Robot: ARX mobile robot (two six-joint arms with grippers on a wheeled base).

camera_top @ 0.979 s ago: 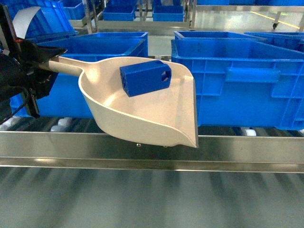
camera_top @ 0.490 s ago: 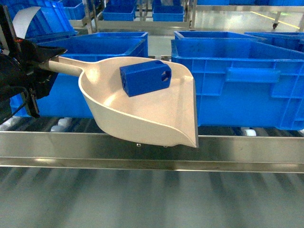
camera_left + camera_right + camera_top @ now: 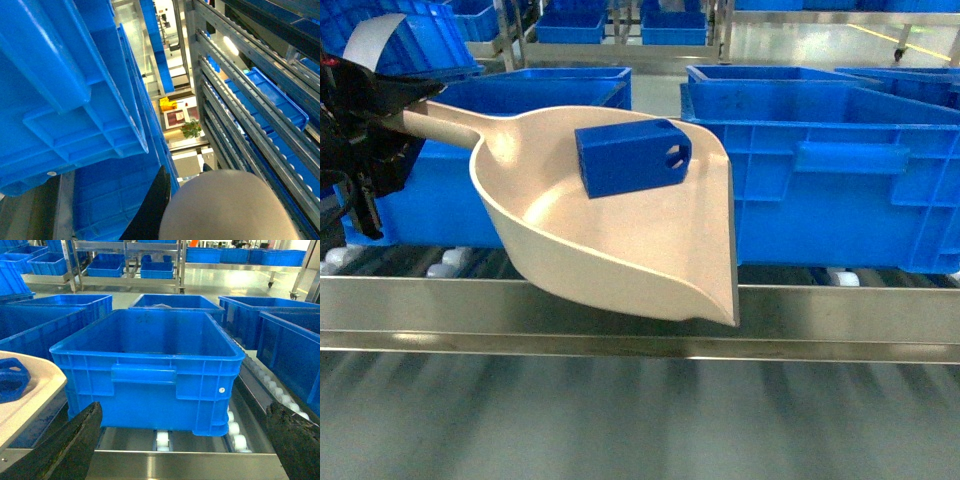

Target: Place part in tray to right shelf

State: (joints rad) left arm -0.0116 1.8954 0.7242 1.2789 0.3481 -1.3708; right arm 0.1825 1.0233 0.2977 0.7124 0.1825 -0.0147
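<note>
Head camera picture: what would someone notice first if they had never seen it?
First, the big beige tray, held by its handle in the left tool above the right shelf's shiny front rail. Then the blue part lying inside it, and a blue crate behind.

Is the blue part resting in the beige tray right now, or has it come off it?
Touching. The head view shows the part lying on the tray's inner surface, no gap beneath it.

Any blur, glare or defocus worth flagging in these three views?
Head view: floor below the shelf rail is streaked with blur; tray and part stay sharp. Left wrist: scoop handle fills the corner, soft; bright lamp glare. Right wrist: claw fingers blurred, crate crisp.
</note>
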